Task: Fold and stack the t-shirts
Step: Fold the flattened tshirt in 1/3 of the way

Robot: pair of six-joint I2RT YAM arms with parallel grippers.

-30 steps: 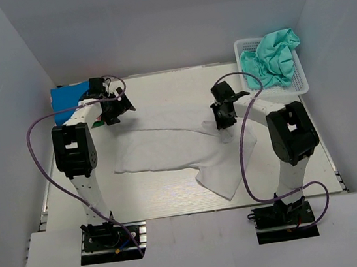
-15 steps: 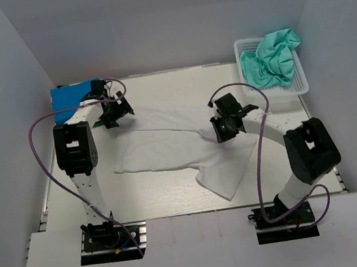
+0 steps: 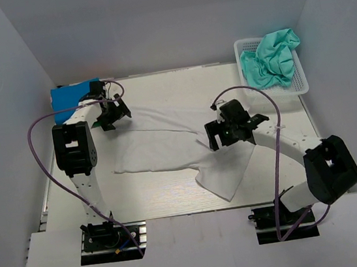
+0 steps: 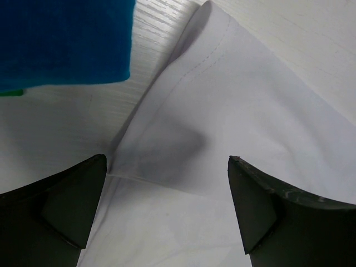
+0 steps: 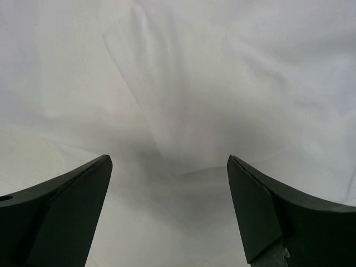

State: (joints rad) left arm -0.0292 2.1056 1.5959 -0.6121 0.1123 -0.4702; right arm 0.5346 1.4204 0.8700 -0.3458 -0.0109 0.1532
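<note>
Grey walls all round, pale wood-grain tabletop (image 3: 167, 197) in the middle, and a good chunk of it is covered by the white t-shirt (image 3: 161, 150), spread out but rumpled, one end trailing toward the near right. Left hand (image 3: 109, 120) is up at the shirt's far left corner, right beside the blue folded t-shirt (image 3: 68, 97) that sits in the far left corner of the tabletop. On its wrist camera the fingers (image 4: 67, 206) are spread wide with nothing gripped. A hemmed corner of the white cloth lies flat between them, and the blue one is just up and left of it with a thin green edge (image 4: 10, 93) poking out underneath. Right hand (image 3: 215, 140) is over the right half of the white shirt, pointing down at it. It's wide apart too and empty, and all its camera shows is white fabric with a soft raised crease. Whether the tips actually touch the cloth, I can't tell. Teal-green t-shirt (image 3: 272, 55) is bunched up in the white mesh basket (image 3: 291, 89) at the far right corner, well apart from both hands.
</note>
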